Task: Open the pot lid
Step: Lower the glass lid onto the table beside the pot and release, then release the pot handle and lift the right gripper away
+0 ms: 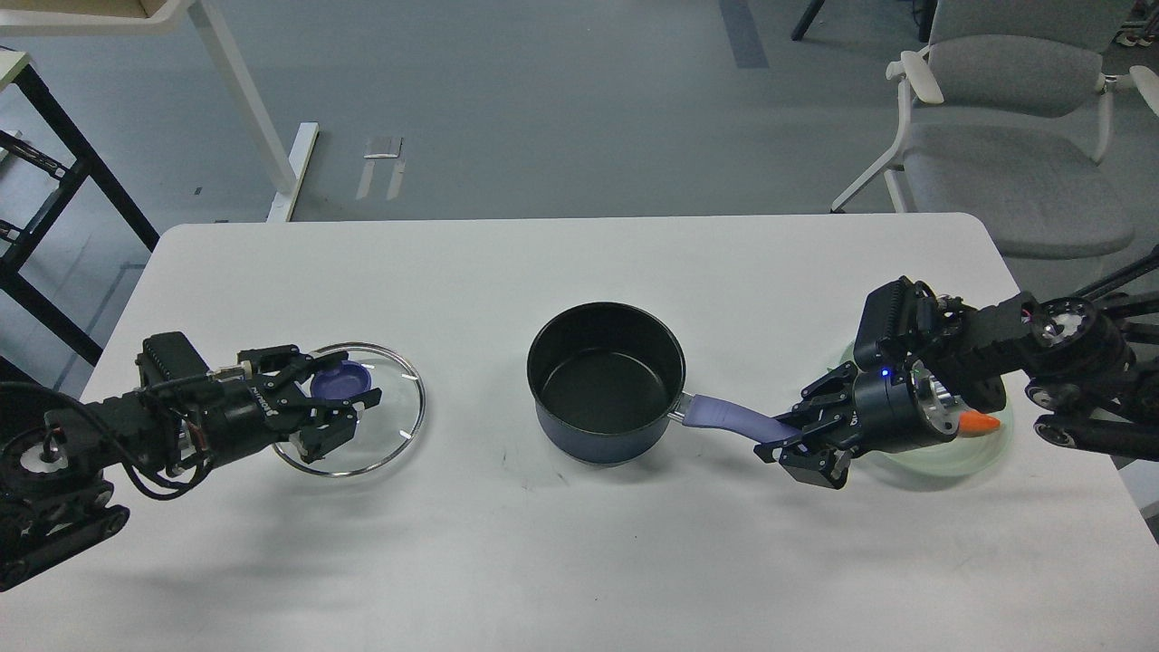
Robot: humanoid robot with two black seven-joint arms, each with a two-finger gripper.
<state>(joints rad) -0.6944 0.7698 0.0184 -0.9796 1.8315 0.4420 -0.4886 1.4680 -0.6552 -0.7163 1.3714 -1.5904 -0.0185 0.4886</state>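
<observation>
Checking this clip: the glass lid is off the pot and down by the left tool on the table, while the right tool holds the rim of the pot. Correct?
Not quite. The head view shows the right tool closed on the pot's purple handle, not its rim. The rest stands: the glass lid is off the pot, by the left tool on the table.

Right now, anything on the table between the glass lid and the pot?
Nothing. In the head view the stretch of white table between the glass lid and the pot is bare; the pot's handle points the other way.
</observation>
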